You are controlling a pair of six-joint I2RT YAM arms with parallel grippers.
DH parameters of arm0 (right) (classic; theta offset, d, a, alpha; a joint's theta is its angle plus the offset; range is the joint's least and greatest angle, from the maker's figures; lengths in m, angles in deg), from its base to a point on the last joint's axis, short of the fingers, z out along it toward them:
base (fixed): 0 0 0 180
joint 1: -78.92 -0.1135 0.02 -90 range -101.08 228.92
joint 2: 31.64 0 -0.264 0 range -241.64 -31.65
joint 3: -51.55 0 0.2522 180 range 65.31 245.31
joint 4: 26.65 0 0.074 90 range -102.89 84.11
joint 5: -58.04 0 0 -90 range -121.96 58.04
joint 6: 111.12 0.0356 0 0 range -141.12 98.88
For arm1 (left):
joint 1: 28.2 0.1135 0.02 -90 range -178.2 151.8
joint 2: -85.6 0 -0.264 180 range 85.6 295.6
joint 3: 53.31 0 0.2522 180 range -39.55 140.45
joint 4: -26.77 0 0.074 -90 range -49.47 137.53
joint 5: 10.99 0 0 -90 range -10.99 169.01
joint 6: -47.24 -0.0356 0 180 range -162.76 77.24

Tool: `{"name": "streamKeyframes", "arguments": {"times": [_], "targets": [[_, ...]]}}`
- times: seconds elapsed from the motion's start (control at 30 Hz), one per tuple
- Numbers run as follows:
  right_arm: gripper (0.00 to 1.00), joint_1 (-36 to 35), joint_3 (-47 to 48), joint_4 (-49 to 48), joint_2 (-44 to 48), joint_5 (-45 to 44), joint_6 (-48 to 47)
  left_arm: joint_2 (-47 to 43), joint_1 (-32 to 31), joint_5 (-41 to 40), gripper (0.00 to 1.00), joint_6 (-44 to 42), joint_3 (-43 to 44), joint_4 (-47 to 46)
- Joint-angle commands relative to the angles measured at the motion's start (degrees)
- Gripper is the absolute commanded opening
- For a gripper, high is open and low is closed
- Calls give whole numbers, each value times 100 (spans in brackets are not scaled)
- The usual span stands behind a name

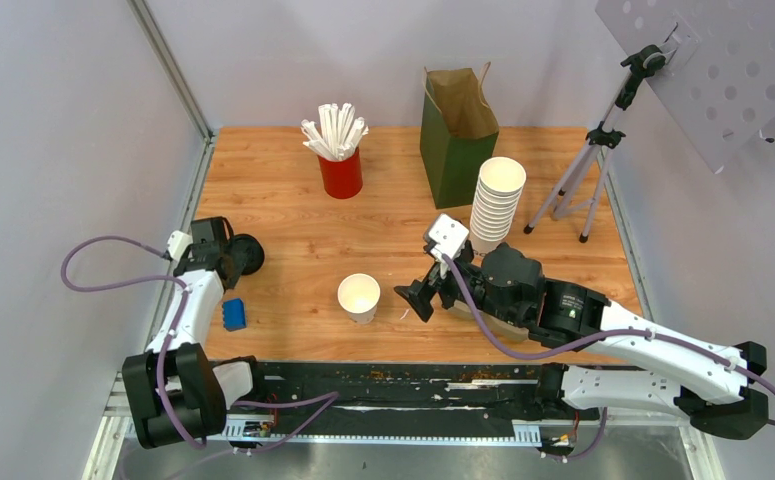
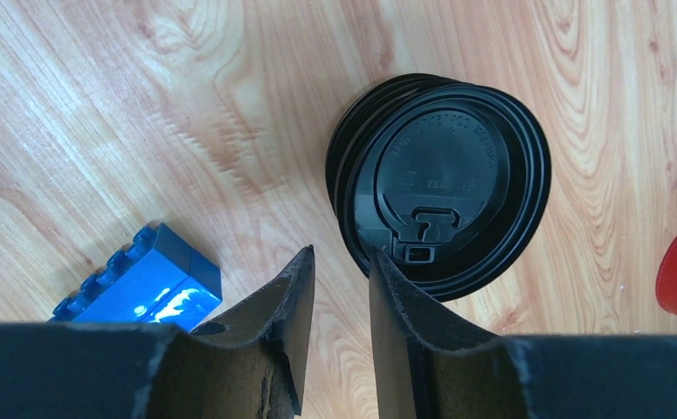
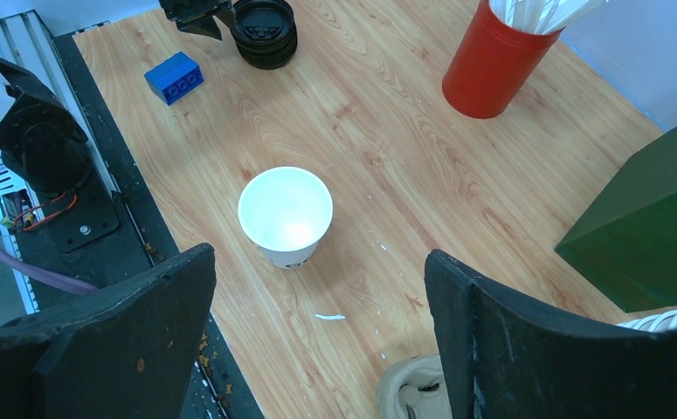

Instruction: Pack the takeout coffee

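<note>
A small white paper cup (image 1: 359, 297) stands upright and lidless at the table's near middle; it also shows in the right wrist view (image 3: 285, 209). No lidded cup is in view. A stack of black sip lids (image 1: 251, 254) lies at the left, also showing in the left wrist view (image 2: 444, 183). My left gripper (image 2: 341, 257) is narrowly open and empty. Its right fingertip (image 2: 378, 262) is at the near rim of the lids. My right gripper (image 3: 317, 262) is wide open and empty, just right of the cup (image 1: 421, 290).
A blue brick (image 1: 233, 314) lies near the left arm. A red cup of wrapped straws (image 1: 340, 172), a green paper bag (image 1: 456, 140) and a tall stack of lidless cups (image 1: 495, 205) stand at the back. A tripod (image 1: 588, 170) stands right. A cardboard carrier (image 3: 409, 388) lies under my right gripper.
</note>
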Motion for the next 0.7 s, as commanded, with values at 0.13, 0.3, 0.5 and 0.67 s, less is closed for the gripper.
{"name": "streamKeyframes", "arguments": {"times": [0.13, 0.3, 0.5, 0.67], "targets": [[89, -26, -25, -249, 94, 14, -101, -9, 60, -143, 37, -59, 4, -273], [88, -19, -44, -282, 68, 46, -79, 95, 60, -63, 36, -170, 33, -320], [88, -20, -74, -333, 24, 41, -104, 87, 60, -43, 26, -291, 91, -297], [88, -21, -53, -375, -72, 115, -114, 59, 55, 47, 10, -405, 248, -228]]}}
